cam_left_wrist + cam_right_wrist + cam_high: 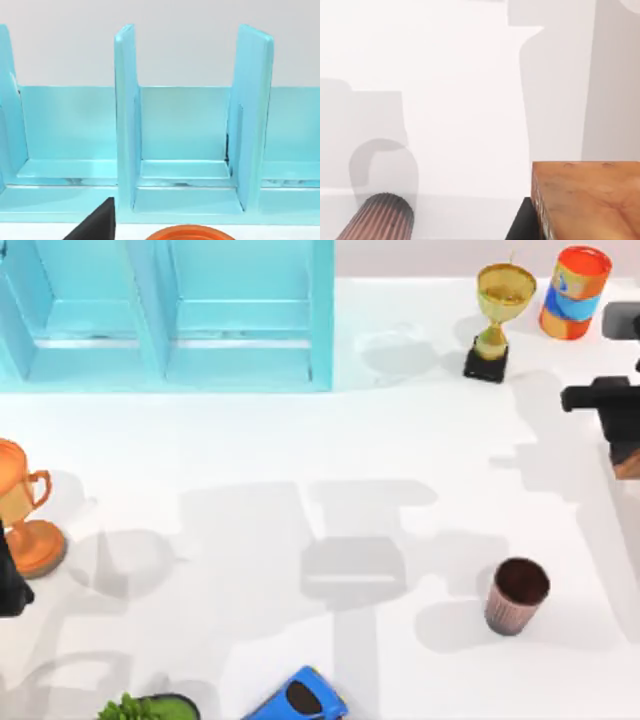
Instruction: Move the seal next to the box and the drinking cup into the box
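While gripped by right end effector point(622, 445), seal point(587, 200) hangs.

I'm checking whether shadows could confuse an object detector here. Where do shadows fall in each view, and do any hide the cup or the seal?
Top view: broad grey arm shadows cross the table, one beside the drinking cup, hiding nothing. Right wrist view: soft shadows on the table; the cup and the seal stay well lit. Left wrist view: the box is evenly lit.

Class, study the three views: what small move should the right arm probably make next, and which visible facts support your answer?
Probably carry the seal leftward toward the box. The right tool at the table's right edge appears to hold it already, far from the box. The drinking cup stands upright on the table, outside the box.
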Robot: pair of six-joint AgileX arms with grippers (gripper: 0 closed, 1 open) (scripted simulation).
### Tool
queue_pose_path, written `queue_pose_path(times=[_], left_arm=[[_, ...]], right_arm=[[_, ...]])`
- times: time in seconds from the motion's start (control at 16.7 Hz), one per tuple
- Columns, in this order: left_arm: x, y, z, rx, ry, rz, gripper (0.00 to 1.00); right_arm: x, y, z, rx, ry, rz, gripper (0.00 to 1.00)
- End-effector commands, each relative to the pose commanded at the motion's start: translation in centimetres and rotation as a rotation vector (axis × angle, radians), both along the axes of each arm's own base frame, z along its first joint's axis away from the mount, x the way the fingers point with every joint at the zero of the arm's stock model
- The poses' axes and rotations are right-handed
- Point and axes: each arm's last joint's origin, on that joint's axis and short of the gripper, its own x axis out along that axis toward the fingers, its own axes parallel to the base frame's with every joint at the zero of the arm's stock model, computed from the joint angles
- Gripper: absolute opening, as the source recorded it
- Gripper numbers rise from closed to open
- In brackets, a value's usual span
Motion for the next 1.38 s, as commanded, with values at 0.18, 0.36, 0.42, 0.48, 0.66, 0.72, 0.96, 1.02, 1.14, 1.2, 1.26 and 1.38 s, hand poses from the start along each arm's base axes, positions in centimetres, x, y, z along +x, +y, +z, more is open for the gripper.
queue_pose_path(times=[0.18,0.36,0.42,0.48,0.66,0.72,0.96,1.02,1.14,1.2,1.26,1.38], left_arm=[[0.0,0.0,0.0,0.000,0.000,0.000,1.00],[0.0,0.0,0.0,0.000,0.000,0.000,1.00],[0.0,0.0,0.0,0.000,0.000,0.000,1.00],[0.0,0.0,0.0,0.000,0.000,0.000,1.00],[0.0,0.0,0.0,0.000,0.000,0.000,1.00],[0.0,0.0,0.0,0.000,0.000,0.000,1.00],[0.0,0.0,0.0,0.000,0.000,0.000,1.00],[0.0,0.0,0.0,0.000,0.000,0.000,1.00],[0.0,0.0,0.0,0.000,0.000,0.000,1.00],[0.0,0.0,0.0,0.000,0.000,0.000,1.00],[0.0,0.0,0.0,0.000,0.000,0.000,1.00],[0.0,0.0,0.0,0.000,0.000,0.000,1.00]], right_arm=[[0.2,0.0,-1.2,0.001,-0.003,0.000,0.00],[0.3,0.0,-2.4,0.002,-0.004,0.000,0.00],[0.4,0.0,-2.8,0.002,-0.004,-0.001,0.00],[0.4,0.0,-3.3,0.002,-0.004,-0.001,0.00],[0.5,0.0,-4.5,0.003,-0.005,-0.001,0.00],[0.5,-0.1,-4.9,0.003,-0.004,-0.001,0.00],[0.5,-0.1,-6.4,0.003,-0.004,-0.001,0.00],[0.5,-0.1,-6.4,0.003,-0.004,-0.001,0.00],[0.5,-0.1,-6.4,0.003,-0.004,-0.001,0.00],[0.5,-0.1,-6.4,0.003,-0.004,-0.001,0.08],[0.5,-0.1,-6.4,0.003,-0.004,-0.001,0.15],[0.5,-0.1,-6.4,0.003,-0.004,-0.001,0.30]])
